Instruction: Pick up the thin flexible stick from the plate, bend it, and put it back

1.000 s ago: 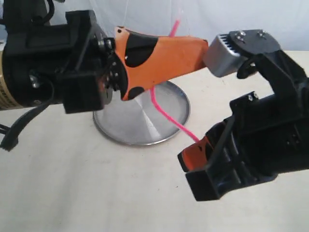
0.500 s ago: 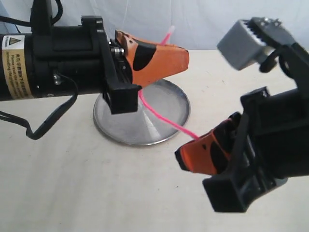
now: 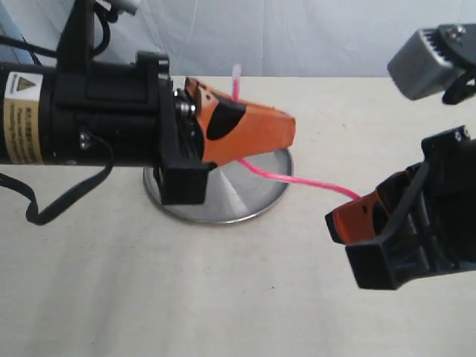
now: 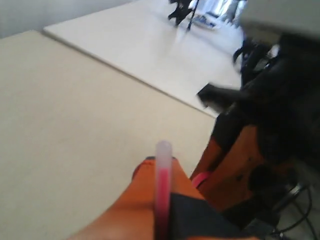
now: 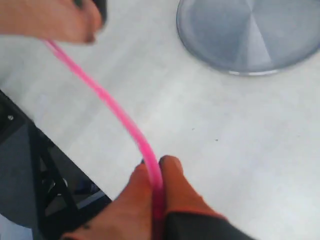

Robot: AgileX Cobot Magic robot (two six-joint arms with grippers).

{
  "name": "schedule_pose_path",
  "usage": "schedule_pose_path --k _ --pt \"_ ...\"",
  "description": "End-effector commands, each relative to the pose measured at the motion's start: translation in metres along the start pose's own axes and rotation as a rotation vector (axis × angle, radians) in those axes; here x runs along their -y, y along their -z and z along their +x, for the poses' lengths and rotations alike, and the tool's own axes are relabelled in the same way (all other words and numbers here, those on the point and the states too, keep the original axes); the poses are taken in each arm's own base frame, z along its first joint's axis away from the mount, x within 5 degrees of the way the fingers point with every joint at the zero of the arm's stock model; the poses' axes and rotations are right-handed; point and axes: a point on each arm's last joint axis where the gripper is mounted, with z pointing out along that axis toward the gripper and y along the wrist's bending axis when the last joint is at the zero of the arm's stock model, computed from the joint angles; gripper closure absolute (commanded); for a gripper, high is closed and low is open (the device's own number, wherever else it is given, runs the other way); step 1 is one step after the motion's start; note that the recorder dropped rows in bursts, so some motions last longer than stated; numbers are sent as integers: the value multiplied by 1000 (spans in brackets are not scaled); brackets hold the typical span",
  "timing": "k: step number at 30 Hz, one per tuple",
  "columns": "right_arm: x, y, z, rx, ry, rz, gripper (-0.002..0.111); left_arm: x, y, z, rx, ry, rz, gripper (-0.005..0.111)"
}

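The thin flexible stick [image 3: 297, 178] is a bright pink strand held in the air between both grippers, curved. Its pale end [image 3: 236, 72] pokes up behind the left gripper. My left gripper [image 3: 286, 126] is shut on the stick above the plate [image 3: 256, 195], a round silver dish on the table. My right gripper [image 3: 335, 222] is shut on the strand's other end, to the right of the plate. In the left wrist view the stick [image 4: 162, 190] runs along the orange fingers. In the right wrist view the stick [image 5: 110, 107] arcs from the pinched fingertips [image 5: 172, 167] toward the left gripper; the plate [image 5: 240, 35] lies beyond.
The beige tabletop [image 3: 149, 282] spreads around the plate. Both black arm bodies hang high over it, the left one [image 3: 82, 119] at the left, the right one [image 3: 431, 216] at the right. A grey camera block [image 3: 431, 56] sits at top right.
My right gripper has moved right and away from the left, stretching the stick into a flatter curve. The left gripper has moved down and turned, its pale stick end now upright.
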Motion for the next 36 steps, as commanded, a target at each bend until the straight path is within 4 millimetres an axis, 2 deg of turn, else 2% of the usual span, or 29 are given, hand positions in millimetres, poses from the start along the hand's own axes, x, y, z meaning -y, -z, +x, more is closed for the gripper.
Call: schedule_pose_path --k 1,3,6,11,15,17,19,21,23,26,29,31,36 --pt "-8 -20 2 -64 -26 -101 109 12 2 -31 177 -40 79 107" --pt "-16 -23 0 -61 -2 -190 109 9 3 -37 192 -70 32 107" --pt "-23 -20 -6 10 2 -269 109 -2 1 -31 117 -159 -89 107" --pt "-19 3 -11 177 29 -232 109 -20 -5 7 -124 -156 -163 107" --pt "-4 19 -8 242 -24 -94 109 -14 -6 33 -222 -53 -44 107" --pt "3 21 -4 214 -50 -15 109 -4 -5 30 -198 -3 39 107" --pt "9 20 2 147 -57 45 109 4 -4 19 -107 27 102 107" --pt "12 9 8 56 -61 80 109 9 -1 5 -1 30 129 107" --pt "8 -4 11 -4 -84 42 109 12 -1 -10 79 9 134 107" --pt "-8 -19 10 -33 -46 -137 109 5 -1 -20 108 -51 32 107" --pt "-22 -22 3 10 7 -296 109 -6 -1 -19 93 -99 -84 107" --pt "-26 -19 -2 68 -10 -336 109 -12 -4 -13 35 -149 -115 107" --pt "-23 9 -12 283 30 -316 109 -23 -10 26 -145 -142 -114 107"
